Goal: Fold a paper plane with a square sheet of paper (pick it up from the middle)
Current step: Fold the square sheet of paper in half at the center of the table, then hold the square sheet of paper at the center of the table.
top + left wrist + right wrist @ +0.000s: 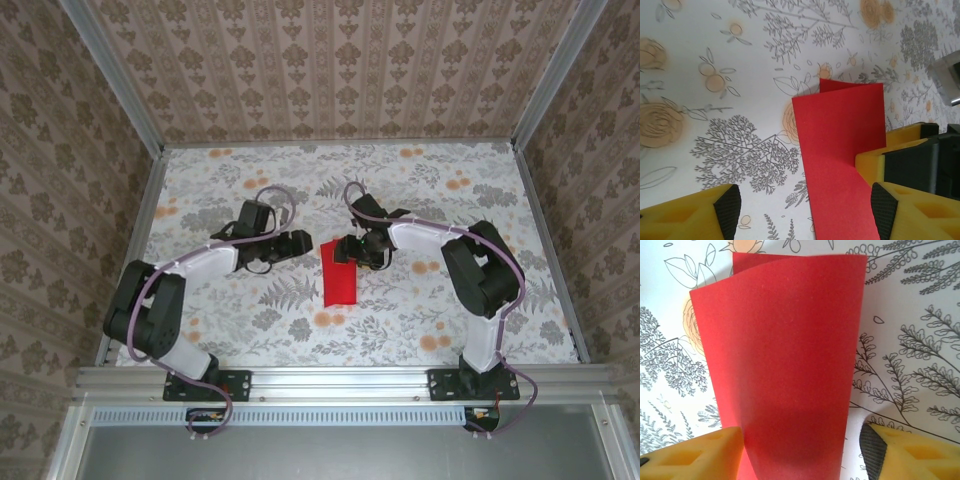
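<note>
Folded paper (pixel 338 275) lies on the worktop (pixel 420 190), its long axis running away from the bases. The right hand (pixel 800 445), released, straddles its far end. The left hand (pixel 806 207), also released, hovers just beside.

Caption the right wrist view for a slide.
Half-folded red paper, top layer bowed, lying on the floral table between the open yellow fingers of the right gripper.

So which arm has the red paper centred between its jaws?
The right arm: the paper fills its jaws' gap; the left arm has it off to one side.
</note>
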